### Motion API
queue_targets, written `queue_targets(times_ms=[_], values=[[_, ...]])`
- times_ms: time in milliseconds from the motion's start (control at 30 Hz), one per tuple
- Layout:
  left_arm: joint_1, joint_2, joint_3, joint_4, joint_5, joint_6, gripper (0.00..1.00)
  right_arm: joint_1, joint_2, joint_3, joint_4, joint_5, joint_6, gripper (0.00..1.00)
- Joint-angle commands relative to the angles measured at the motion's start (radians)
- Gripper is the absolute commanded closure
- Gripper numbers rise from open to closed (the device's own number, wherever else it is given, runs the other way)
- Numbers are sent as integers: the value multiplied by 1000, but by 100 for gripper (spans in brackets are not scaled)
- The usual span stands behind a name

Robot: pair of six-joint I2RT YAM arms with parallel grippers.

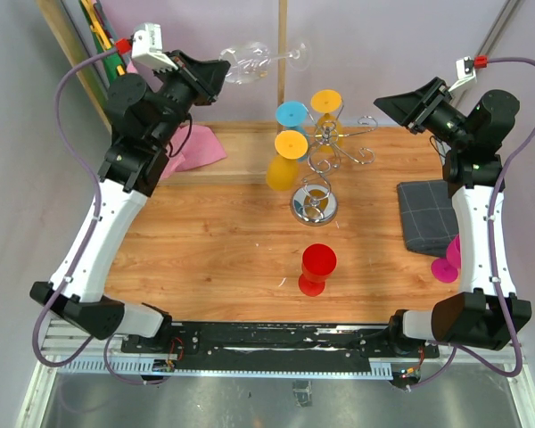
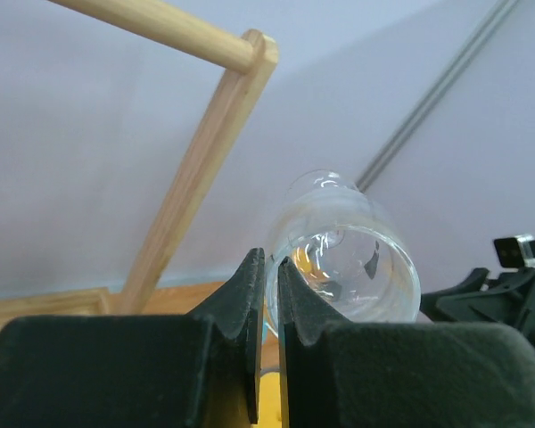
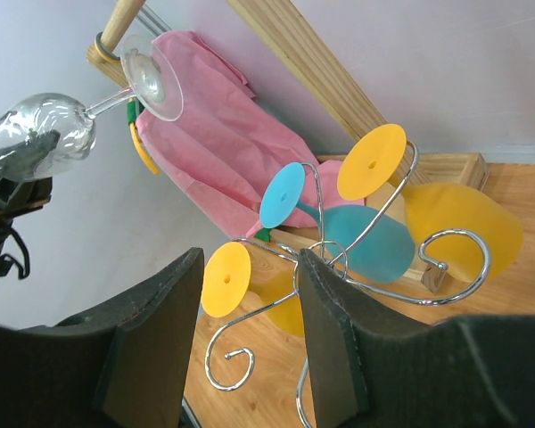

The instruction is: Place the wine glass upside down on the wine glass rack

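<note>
Glass-to-rack geometry. Clear wine glass (image 1: 250, 61) hangs high above the far left of the desk (image 1: 205, 241), long axis near horizontal — bowl at the left jaws, foot pointing right toward the wine glass rack (image 1: 319, 183) lower down. Left jaws are almost closed, pinching the thin bowl wall; right jaws are partly open, holding nothing, facing the rack. Rack: glossy chrome wire scrolls, mirrored round base, three coloured glasses (image 1: 292, 145) inverted on it.
</note>
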Motion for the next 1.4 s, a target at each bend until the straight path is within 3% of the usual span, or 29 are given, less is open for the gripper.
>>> queue_targets(times_ms=[0, 133, 333, 433, 533, 700, 833, 933, 1367], values=[[67, 49, 54, 152, 340, -198, 100, 19, 5, 27, 64, -14, -17, 52], [150, 93, -4, 331, 565, -400, 100, 26, 31, 44, 179, -60, 57, 52], [179, 138, -34, 542, 726, -558, 100, 62, 112, 74, 476, -137, 288, 51], [215, 175, -68, 751, 801, -754, 100, 74, 161, 94, 661, -160, 428, 51], [240, 216, -87, 927, 832, -918, 100, 97, 226, 140, 891, -170, 603, 51], [249, 249, -80, 1035, 835, -1030, 100, 130, 348, 223, 1222, -117, 899, 50], [251, 339, -64, 1300, 822, -1306, 100, 181, 433, 275, 1402, -41, 1089, 50], [251, 402, -79, 1529, 743, -1515, 100, 222, 470, 315, 1452, -3, 1165, 50], [251, 532, -106, 1803, 613, -1807, 100, 371, 504, 406, 1436, 49, 1208, 51]])
